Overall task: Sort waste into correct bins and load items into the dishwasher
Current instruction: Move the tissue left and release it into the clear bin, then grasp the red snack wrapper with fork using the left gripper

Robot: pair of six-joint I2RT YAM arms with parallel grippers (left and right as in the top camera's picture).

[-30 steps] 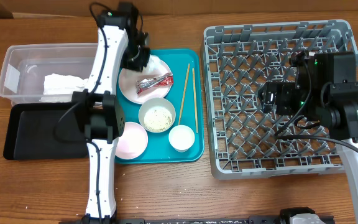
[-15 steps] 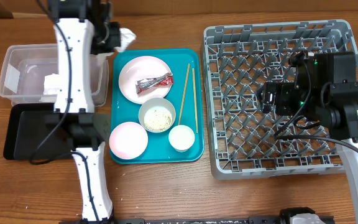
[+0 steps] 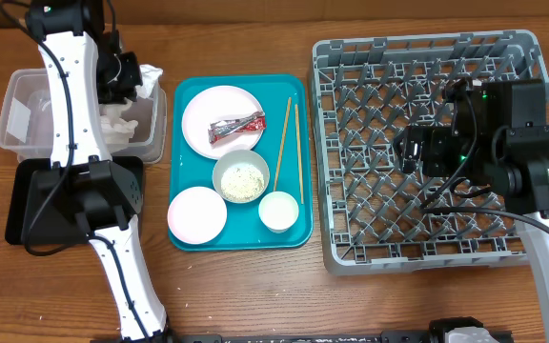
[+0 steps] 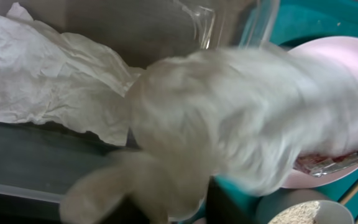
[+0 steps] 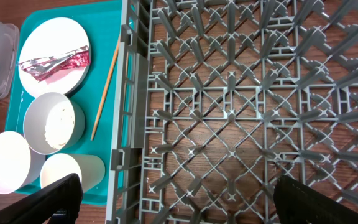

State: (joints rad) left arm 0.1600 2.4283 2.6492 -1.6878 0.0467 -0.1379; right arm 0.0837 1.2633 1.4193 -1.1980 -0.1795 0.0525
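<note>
Your left gripper (image 3: 124,72) hangs over the tub (image 3: 8,107) to bin the napkin (image 3: 149,80) at its tip; hold cannot be told | your right gripper (image 5: 185,198), spread wide and empty, hovers above the rack (image 5: 229,93).

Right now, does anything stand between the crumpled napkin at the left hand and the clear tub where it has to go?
Nothing visible does. The crumpled napkin is at the left hand, above the right end of the clear tub, whose top is open. Only another white paper lies inside.
</note>
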